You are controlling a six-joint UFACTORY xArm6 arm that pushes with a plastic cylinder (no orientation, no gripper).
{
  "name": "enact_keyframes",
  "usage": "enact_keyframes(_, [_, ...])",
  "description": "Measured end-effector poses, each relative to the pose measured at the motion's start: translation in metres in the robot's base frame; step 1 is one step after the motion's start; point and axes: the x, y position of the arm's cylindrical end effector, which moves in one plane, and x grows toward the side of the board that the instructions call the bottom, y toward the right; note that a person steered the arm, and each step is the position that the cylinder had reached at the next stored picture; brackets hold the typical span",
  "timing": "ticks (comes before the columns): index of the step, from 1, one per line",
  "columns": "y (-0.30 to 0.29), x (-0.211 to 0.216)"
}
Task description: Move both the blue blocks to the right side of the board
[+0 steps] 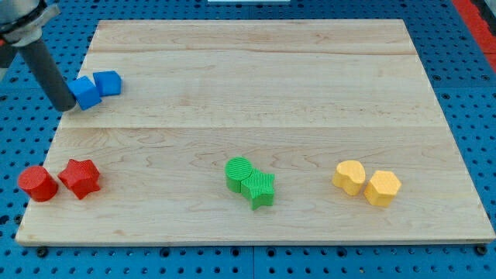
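Observation:
Two blue blocks lie touching at the view's upper left of the wooden board (256, 70): a blue block (85, 92) turned like a diamond and a blue cube (108, 83) just to its right. My tip (63, 105) is on the board's left edge, touching or nearly touching the left side of the diamond-turned blue block. The dark rod rises from it toward the view's top left.
A red cylinder (37, 184) and a red star-shaped block (80, 178) sit at the lower left. Two green blocks (241, 173) (260, 188) touch at the bottom middle. Two yellow blocks (349, 177) (382, 188) sit at the lower right. Blue pegboard surrounds the board.

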Motion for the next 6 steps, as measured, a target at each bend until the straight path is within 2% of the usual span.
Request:
enact_keyframes(2, [0.029,-0.067])
enact_keyframes(3, [0.089,-0.067])
enact_keyframes(4, [0.086,-0.059])
enact_keyframes(5, [0.118,-0.059])
enact_keyframes(6, [0.133,-0.036])
